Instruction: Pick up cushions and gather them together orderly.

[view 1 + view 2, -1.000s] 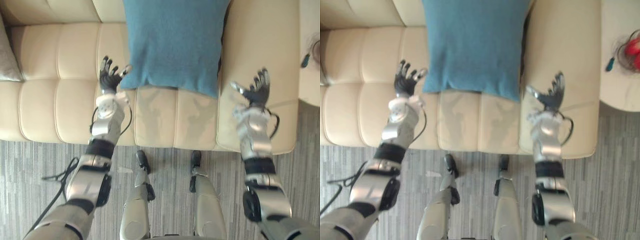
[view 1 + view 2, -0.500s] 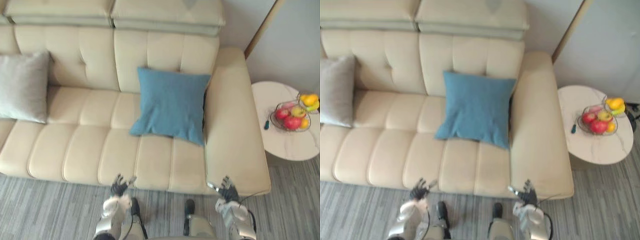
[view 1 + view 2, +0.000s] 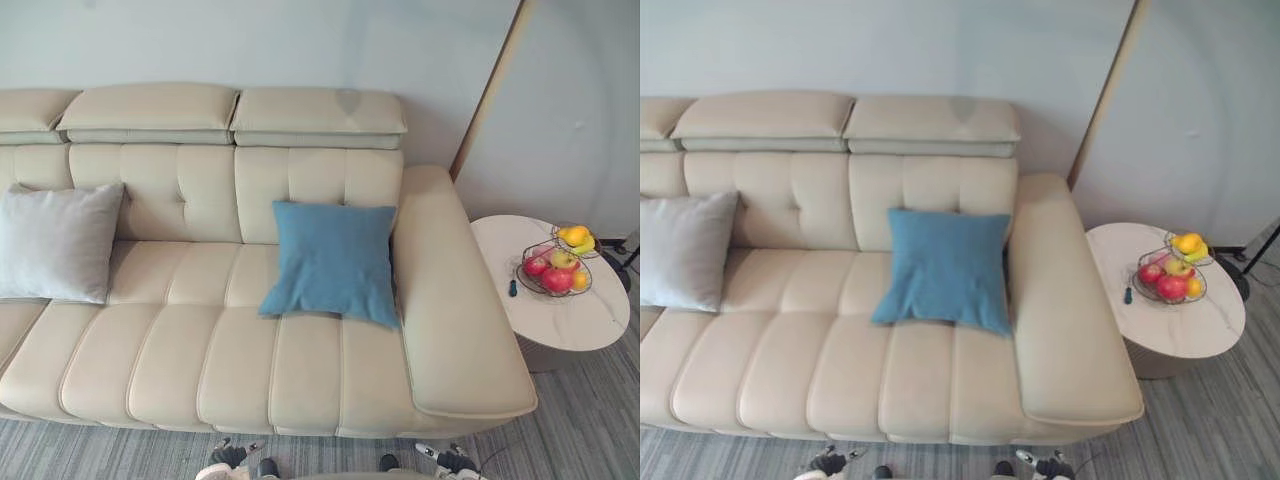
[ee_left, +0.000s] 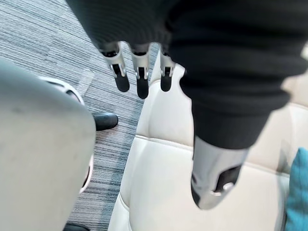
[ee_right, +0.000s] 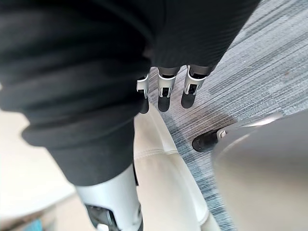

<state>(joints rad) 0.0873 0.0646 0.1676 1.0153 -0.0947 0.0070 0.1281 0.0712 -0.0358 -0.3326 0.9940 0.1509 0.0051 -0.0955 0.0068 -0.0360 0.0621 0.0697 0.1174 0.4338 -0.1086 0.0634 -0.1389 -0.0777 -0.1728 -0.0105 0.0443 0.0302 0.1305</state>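
Blue cushion [image 3: 335, 262] leans on the backrest at the right end of the cream sofa [image 3: 180, 350], just beside the armrest, exactly as it sat a second ago. What has changed is the view and the arms. The whole picture has shifted, so the camera has risen and pulled back; the cushion itself has not moved. A second ago both hands were stretched over the seat at the blue cushion's lower corners. Now they show low down by the sofa's front edge, well apart from it.

The left hand [image 4: 140, 77] has its fingers straight and its thumb spread aside, holding nothing. The right hand [image 5: 163, 94] is likewise spread and empty.

A grey cushion [image 3: 55, 242] now shows too, leaning on the backrest far along the seat to the left, well apart from the blue one.

My reading is that the reach was given up with no grasp made. Both cushions lie separate, so the gathering has not begun, and the wider view probably serves to locate both.
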